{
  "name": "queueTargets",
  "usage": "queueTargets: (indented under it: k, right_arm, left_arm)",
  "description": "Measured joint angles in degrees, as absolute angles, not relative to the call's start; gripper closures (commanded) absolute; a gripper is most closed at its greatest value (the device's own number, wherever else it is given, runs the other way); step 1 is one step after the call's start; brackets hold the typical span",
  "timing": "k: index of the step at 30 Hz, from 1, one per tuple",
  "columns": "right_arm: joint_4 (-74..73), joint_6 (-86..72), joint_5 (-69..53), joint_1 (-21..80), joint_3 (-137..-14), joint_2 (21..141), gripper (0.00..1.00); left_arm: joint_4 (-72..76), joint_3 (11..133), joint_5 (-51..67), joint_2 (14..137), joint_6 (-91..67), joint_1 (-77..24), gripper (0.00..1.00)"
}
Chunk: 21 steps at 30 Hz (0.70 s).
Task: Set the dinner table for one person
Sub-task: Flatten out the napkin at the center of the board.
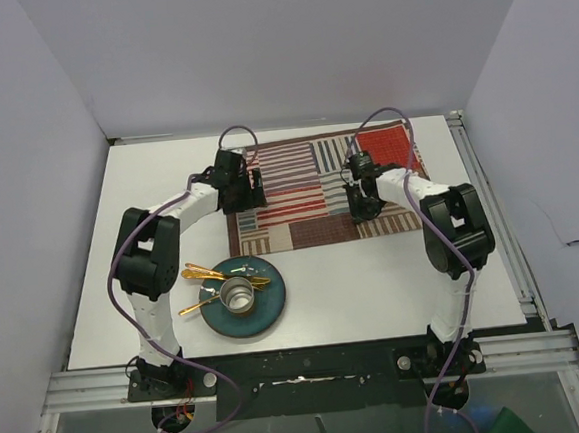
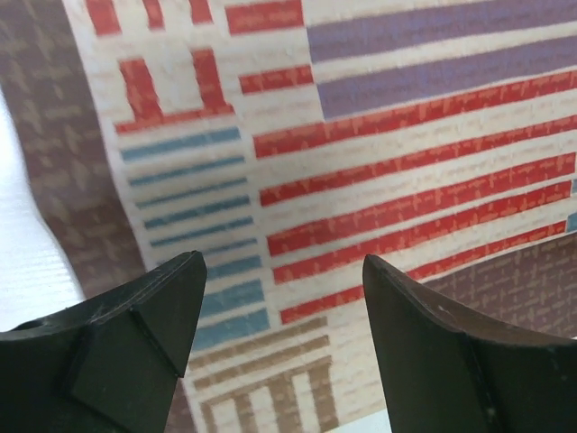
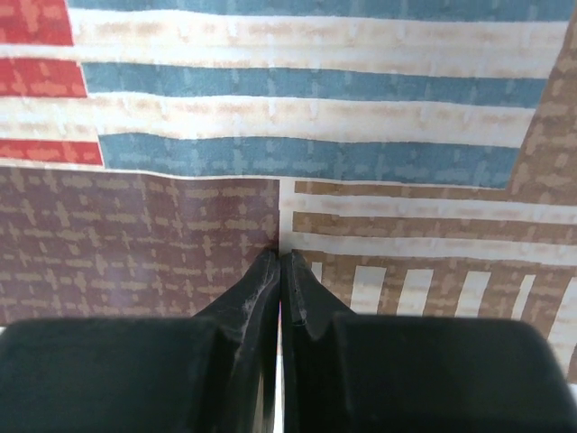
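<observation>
The dinner table [image 1: 375, 280] is a white top with metal rails. A striped patchwork placemat [image 1: 308, 190] lies flat at its back centre. My left gripper [image 1: 252, 191] hovers over the mat's left edge, open and empty; in the left wrist view its gripper [image 2: 281, 262] frames red, blue and brown stripes of the placemat [image 2: 361, 135]. My right gripper [image 1: 361, 209] is shut, tips down on the mat's right half. The right wrist view shows that gripper [image 3: 279, 253] with its jaws together against the placemat [image 3: 270, 108], nothing visibly between them.
A teal plate [image 1: 272, 308] sits at the near left, by the left arm. On it stand a metal cup [image 1: 239, 297] and gold cutlery [image 1: 209, 274], with several gold pieces [image 1: 192, 309] sticking off its left rim. White walls close in three sides.
</observation>
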State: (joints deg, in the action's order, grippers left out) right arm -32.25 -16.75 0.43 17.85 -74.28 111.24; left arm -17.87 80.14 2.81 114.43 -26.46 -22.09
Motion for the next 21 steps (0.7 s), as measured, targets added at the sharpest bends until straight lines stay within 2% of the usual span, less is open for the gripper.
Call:
queueTargets:
  k: [10, 21]
  right_arm:
    - [-30.0, -17.0, -0.1, 25.0, -79.5, 115.2, 1.0]
    - [-29.1, -17.5, -0.2, 25.6, -79.3, 115.3, 1.0]
  left_arm:
    - [-17.4, 80.1, 2.9, 114.6, -26.5, -22.1, 0.29]
    - [-17.3, 80.1, 2.7, 114.6, -26.5, -22.1, 0.3]
